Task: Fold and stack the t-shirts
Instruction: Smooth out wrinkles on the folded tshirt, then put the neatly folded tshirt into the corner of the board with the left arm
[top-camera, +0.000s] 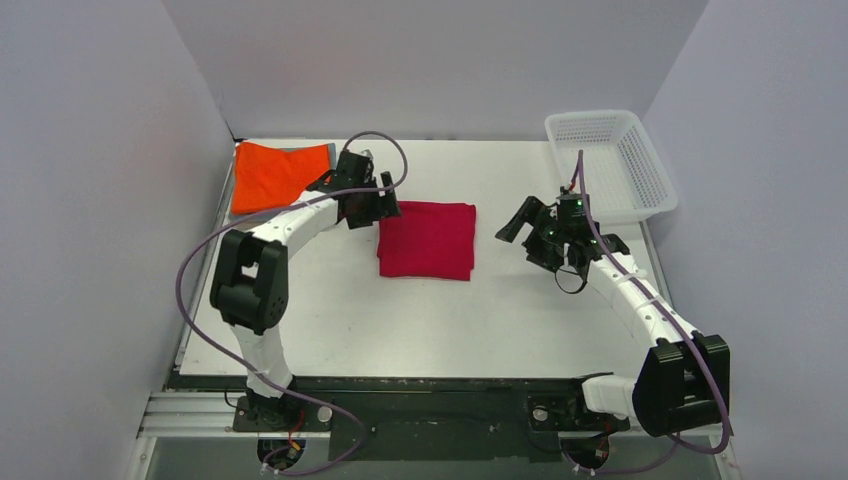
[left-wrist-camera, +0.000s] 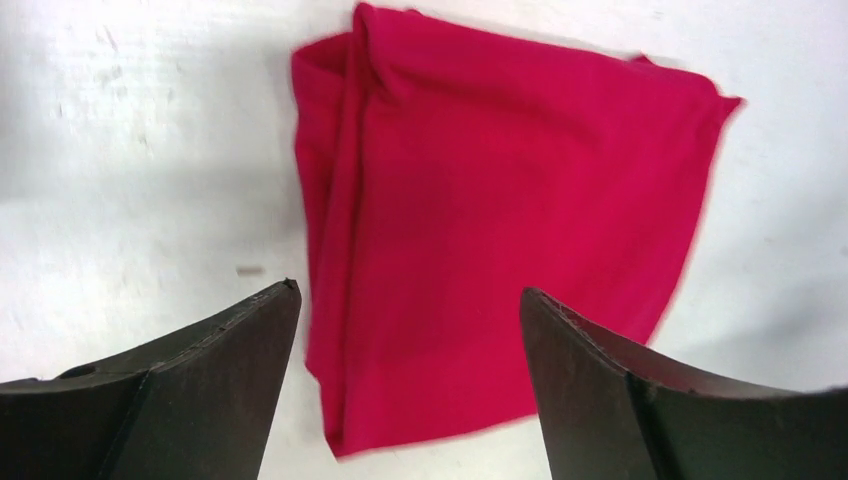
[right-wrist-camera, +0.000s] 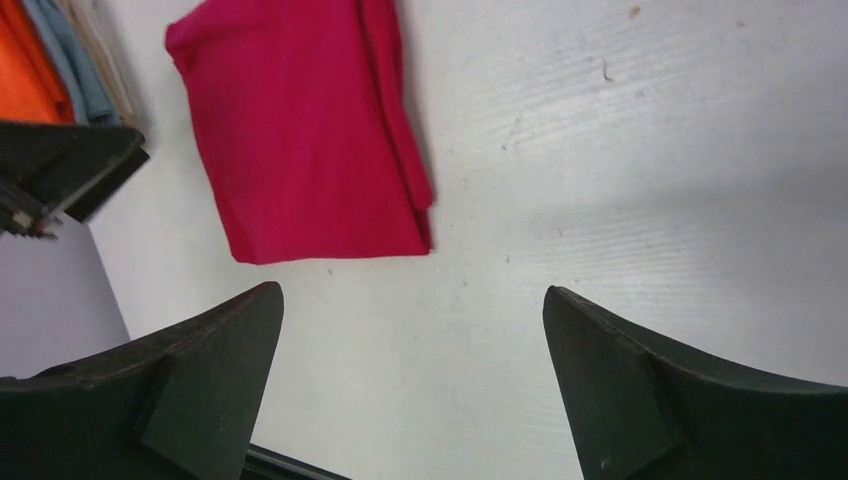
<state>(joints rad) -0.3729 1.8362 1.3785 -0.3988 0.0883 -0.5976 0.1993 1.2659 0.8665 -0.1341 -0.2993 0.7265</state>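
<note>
— Shirts, left to right?
— Bright orange folded cloth tee (top-camera: 280, 175) lies far left, marking the stacking spot; my left gripper (left-wrist-camera: 408, 290) hovers spread at the crimson-red folded cloth t-shirt (top-camera: 427, 238) mid-table, probably to carry it across; right gripper (right-wrist-camera: 411, 288) gapes empty, standing clear.

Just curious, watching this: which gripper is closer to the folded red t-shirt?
Left. The left gripper hovers at the red t-shirt's far-left corner; the right gripper hangs apart, off its right edge.
</note>
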